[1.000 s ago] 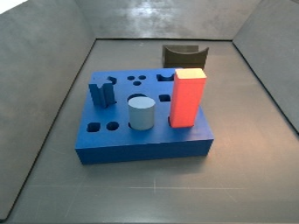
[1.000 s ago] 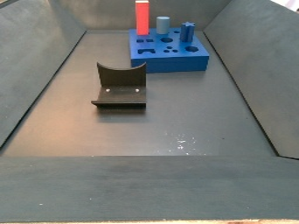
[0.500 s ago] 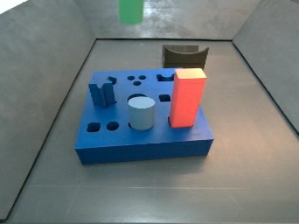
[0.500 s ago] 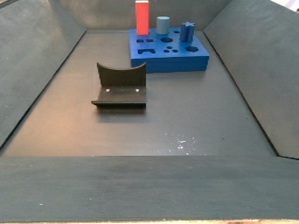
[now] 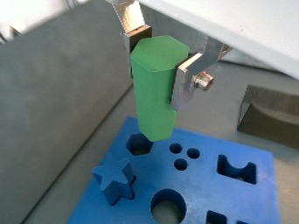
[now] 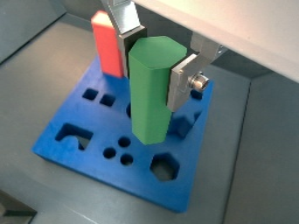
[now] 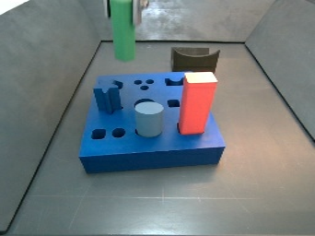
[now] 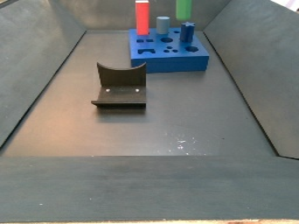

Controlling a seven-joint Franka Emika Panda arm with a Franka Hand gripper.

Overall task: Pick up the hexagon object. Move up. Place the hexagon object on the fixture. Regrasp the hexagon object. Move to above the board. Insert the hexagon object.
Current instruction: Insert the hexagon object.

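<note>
From my remote station I see the gripper point(image 5: 158, 48) hanging above the board point(image 5: 117, 201), its two silver fingers point(image 5: 191, 77) pressed against opposite sides of the hexagon object point(image 5: 156, 87), so the jaws are clamped on it. The hexagon object is a matte green bar with a six-sided end face, held upright with its long axis pointing down toward the board. In both wrist views its lower end hangs over the board's top, close to a hexagonal hole point(image 5: 139, 145); I cannot tell whether it touches the blue surface.

In a side view the green bar point(image 7: 123, 32) shows at about 11 o'clock, above the board's far edge point(image 7: 129, 81), with the gripper mostly cut off by the frame. In a side view from the opposite end, only the bar's lower part point(image 8: 184, 9) shows at 12 o'clock, above the board point(image 8: 176, 63).

The board is a thick blue block with variously shaped holes. A tall red block point(image 7: 197, 103) and a pale blue cylinder point(image 7: 149, 119) stand upright in it.

The fixture point(image 8: 119, 86), dark with a curved notch, sits on the grey tray floor point(image 8: 152, 131), apart from the board.
</note>
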